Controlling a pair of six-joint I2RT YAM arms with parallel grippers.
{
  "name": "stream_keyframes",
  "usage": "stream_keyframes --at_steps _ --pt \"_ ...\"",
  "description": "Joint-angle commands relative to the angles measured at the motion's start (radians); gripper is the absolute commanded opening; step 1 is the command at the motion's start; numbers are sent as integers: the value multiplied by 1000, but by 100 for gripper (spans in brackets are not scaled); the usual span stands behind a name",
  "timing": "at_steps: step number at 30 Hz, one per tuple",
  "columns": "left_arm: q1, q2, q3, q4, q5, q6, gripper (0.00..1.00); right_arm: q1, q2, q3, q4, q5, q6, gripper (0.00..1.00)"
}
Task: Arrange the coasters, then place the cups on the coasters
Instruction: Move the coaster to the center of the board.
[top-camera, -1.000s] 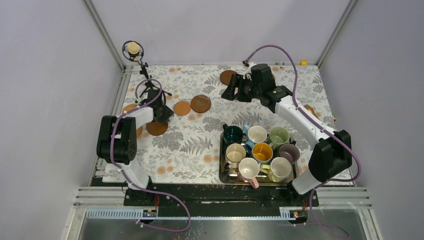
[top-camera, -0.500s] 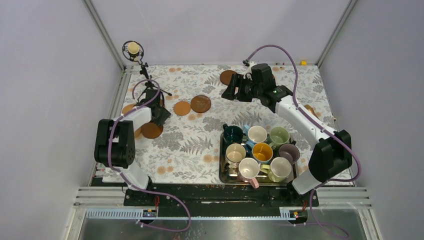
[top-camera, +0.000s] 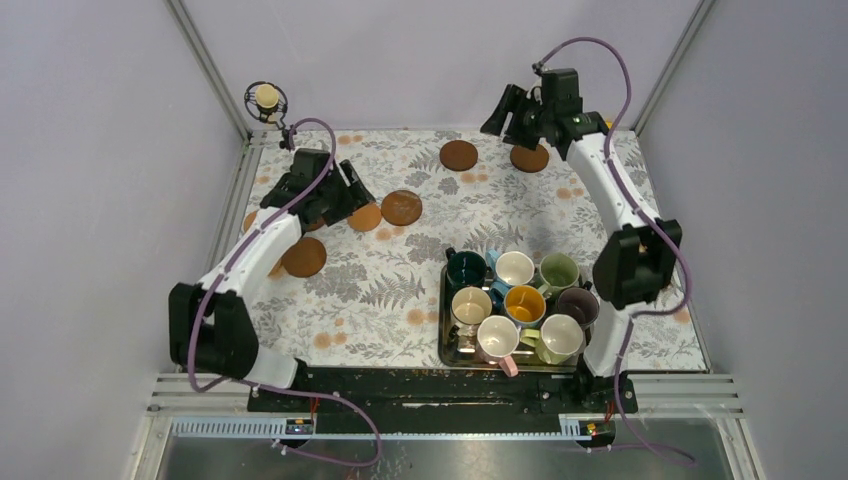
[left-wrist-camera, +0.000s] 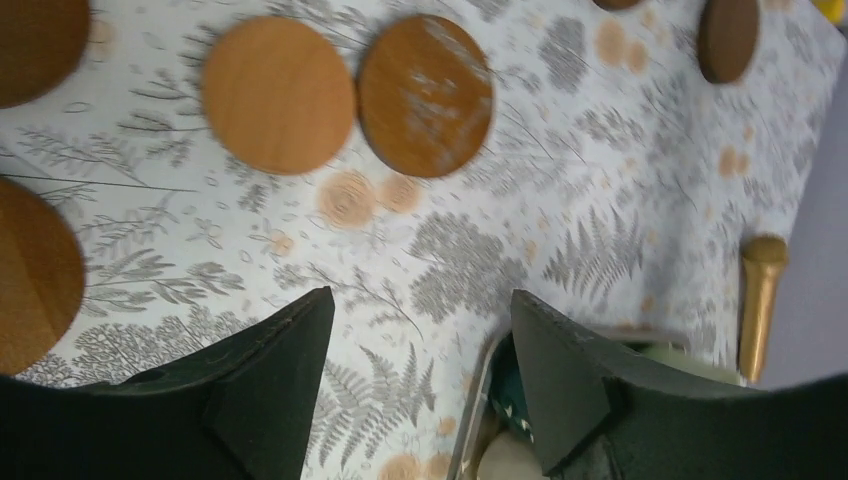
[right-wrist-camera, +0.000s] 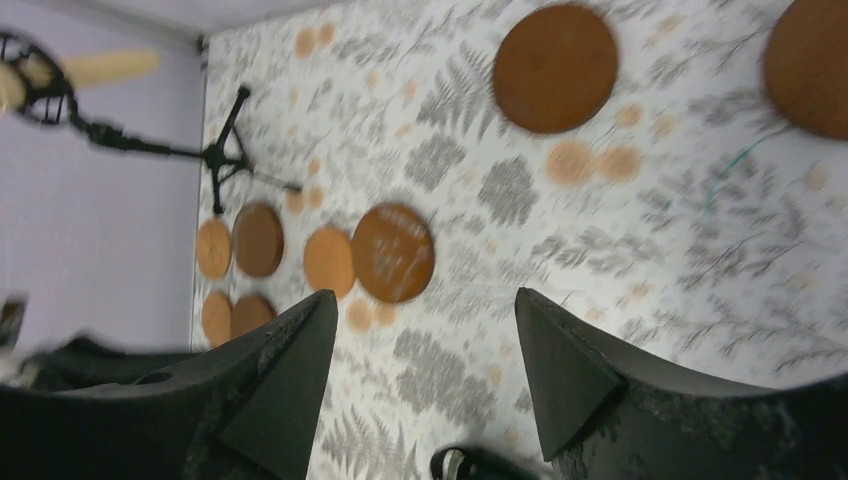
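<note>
The task looks barely begun — the coasters (top-camera: 401, 207) lie scattered over the far half of the table (top-camera: 380, 300), none under a cup, the cups (top-camera: 515, 268) all crowd the tray (top-camera: 443, 345) at near right, and the left gripper (left-wrist-camera: 420, 310) and right gripper (right-wrist-camera: 425, 305) hover with jaws spread, holding nothing.

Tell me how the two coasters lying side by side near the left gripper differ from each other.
The lighter coaster is an even pale orange; the darker coaster is deep brown. The lighter coaster's face looks plain, while the darker coaster carries whitish scuff marks. Both are flat round discs lying on the tablecloth.
</note>
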Motion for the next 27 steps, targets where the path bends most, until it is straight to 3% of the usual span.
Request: stream_keyframes --at_steps 1,5,8,14,23,27 --pt "-50 -91 36 -97 89 121 68 -77 194 251 -157 -2 -6 74" --pt "-61 -149 4 -126 139 168 68 -145 452 639 -362 25 -32 74" --pt "-61 -195 -37 -129 135 185 68 -207 582 802 -407 6 7 74" --pt "-61 -205 -76 -103 143 192 67 -320 592 636 -214 -50 86 74" --pt "-61 -192 -97 -67 167 178 66 -391 661 546 -58 -91 174 73" --pt "-61 -198 -105 -67 154 179 66 -400 718 580 -27 -111 211 73"
